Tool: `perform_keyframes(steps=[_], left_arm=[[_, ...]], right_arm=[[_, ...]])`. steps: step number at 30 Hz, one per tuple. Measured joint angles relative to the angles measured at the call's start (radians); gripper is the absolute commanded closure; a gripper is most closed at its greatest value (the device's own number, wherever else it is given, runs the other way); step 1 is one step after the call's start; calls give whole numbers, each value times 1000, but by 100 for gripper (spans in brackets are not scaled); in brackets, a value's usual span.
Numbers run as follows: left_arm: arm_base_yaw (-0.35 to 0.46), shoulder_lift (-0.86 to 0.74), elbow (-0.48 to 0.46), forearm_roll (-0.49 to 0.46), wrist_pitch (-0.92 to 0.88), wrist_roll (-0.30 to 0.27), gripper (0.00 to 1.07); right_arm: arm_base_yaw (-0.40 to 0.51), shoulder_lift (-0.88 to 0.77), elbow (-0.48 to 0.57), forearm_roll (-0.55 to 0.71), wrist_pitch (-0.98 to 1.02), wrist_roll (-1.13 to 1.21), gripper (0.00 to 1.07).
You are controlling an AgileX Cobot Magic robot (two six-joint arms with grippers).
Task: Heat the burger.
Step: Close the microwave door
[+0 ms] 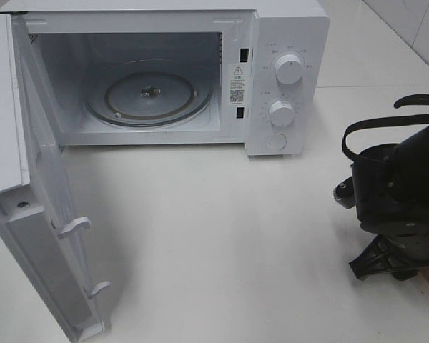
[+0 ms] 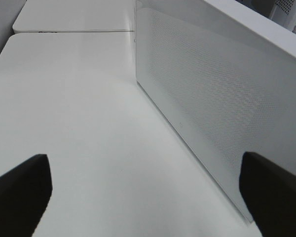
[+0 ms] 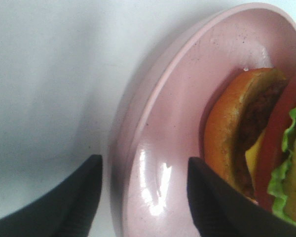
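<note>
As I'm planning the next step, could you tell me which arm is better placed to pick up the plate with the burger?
Right. Its pincer is open astride the rim of the pink plate holding the burger; the left pincer faces only the microwave door.

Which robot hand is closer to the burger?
Right. The right gripper straddles the plate rim beside the burger. The left gripper is by the microwave door, no burger there.

The right arm (image 1: 404, 207) is matte black, looped with black cables, its finger pads (image 3: 214, 207) ribbed.
</note>
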Motion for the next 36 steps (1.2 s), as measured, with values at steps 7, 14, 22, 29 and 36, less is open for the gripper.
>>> perform_keyframes(steps=[7,14,22,29,36], left_arm=[[0,0,0,0,0,0,9],[0,0,0,0,0,0,9],[0,0,0,0,0,0,9],[0,0,0,0,0,0,9],[0,0,0,0,0,0,9]], right_arm=[[0,-122,1,85,2,-103,41],[0,-382,2,249,5,-335,42],[0,-677,2,361,12,-534,38],[0,-858,2,554,50,-750,30],[0,-1045,2,708,149,-885,31]])
